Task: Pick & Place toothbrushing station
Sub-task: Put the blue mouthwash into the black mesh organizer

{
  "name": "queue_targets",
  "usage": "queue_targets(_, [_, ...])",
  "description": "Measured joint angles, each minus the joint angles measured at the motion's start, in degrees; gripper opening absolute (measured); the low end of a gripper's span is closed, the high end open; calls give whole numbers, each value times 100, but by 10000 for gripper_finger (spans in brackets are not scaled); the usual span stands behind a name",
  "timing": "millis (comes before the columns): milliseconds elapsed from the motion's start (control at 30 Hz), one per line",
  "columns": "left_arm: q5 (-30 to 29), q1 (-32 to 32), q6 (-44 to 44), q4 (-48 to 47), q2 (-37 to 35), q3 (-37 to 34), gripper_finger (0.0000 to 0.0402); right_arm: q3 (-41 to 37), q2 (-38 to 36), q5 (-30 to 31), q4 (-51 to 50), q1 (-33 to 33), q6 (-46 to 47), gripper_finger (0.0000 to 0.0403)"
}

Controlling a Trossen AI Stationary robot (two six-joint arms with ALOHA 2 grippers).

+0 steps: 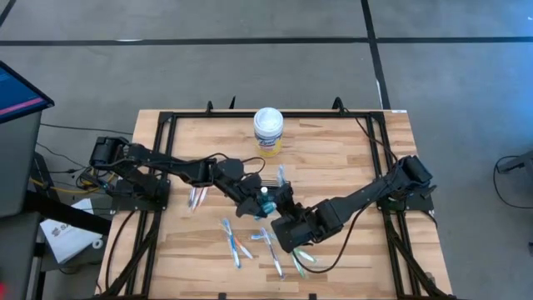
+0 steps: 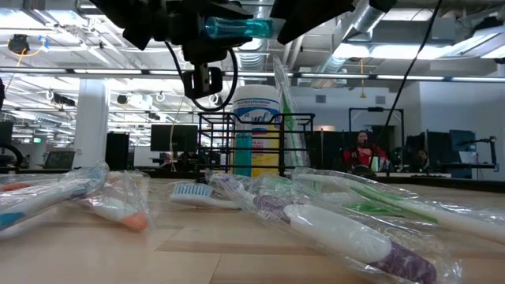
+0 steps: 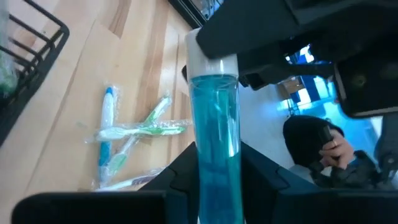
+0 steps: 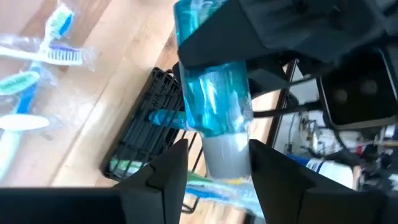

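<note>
You have a grey floor (image 1: 250, 75) crossed by dark lines around the light wooden bench (image 1: 333, 158). Look level across it and you see an open office: a white column (image 2: 92, 118), a ceiling (image 2: 71, 39) of exposed ducts and strip lights, dark monitors (image 2: 170, 136), and a person (image 2: 364, 150) seated at a far desk

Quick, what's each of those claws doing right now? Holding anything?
Left gripper: closed on the bottle of blue liquid, held above the table.
Right gripper: open, its fingers standing either side of the same bottle's white cap end.
</note>
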Motion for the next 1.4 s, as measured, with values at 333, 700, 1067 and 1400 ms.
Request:
queue_targets(333, [-551,-31,861,49,-12,2,72,-20,-26,-118,-784,26,1450,134])
queue_targets(700, [-883,-35,1287,-3,-51,-175,72,-16,-41,-91,-1237,70,3174,115])
queue_targets(1067, [-2757,-532,2242,637,-1001,-1027,72,-262,-43,773,-928,70,4648,86])
queue_targets(1400, [-3953,-868,2831,872,-1227,-1371,72,-285,-39,1541,-1148,203,5718,72])
